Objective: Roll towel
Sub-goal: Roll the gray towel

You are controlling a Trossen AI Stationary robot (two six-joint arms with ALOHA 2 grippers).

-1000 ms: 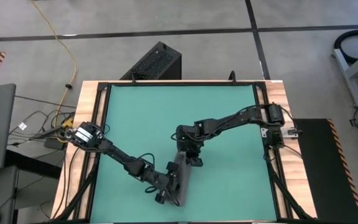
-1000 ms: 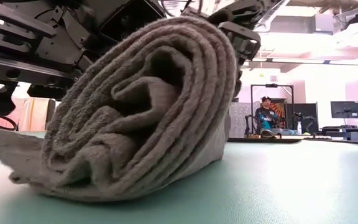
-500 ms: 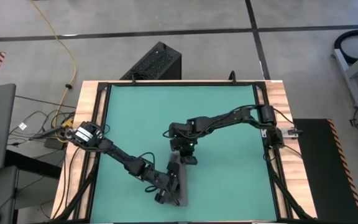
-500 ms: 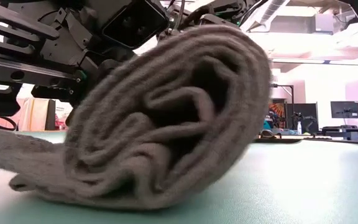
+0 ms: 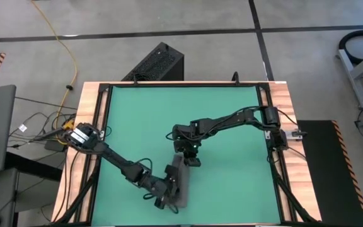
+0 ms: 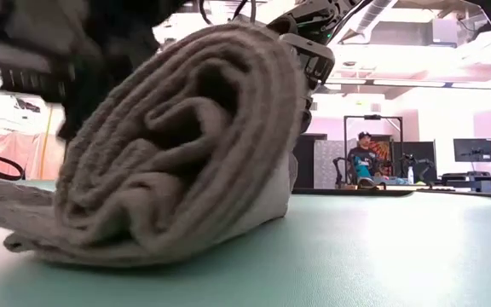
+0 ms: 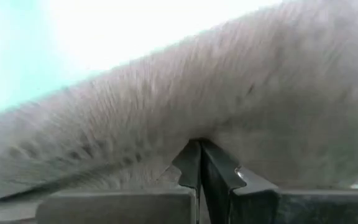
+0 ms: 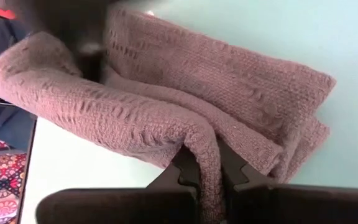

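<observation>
Grey and soft, the towel lies as a thick roll near the front edge of the green bench, its long axis running front to back. The right claw pinches a fold at the far end; the left claw, pressed together, pushes into the near end. Each arm takes one end, so turning the roll further needs both moving sideways together.

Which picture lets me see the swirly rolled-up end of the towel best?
The low view: the towel shows its spiral end. From above it's a dark strip, the left wrist view shows only fuzzy cloth, and the right wrist view shows its folds.
</observation>
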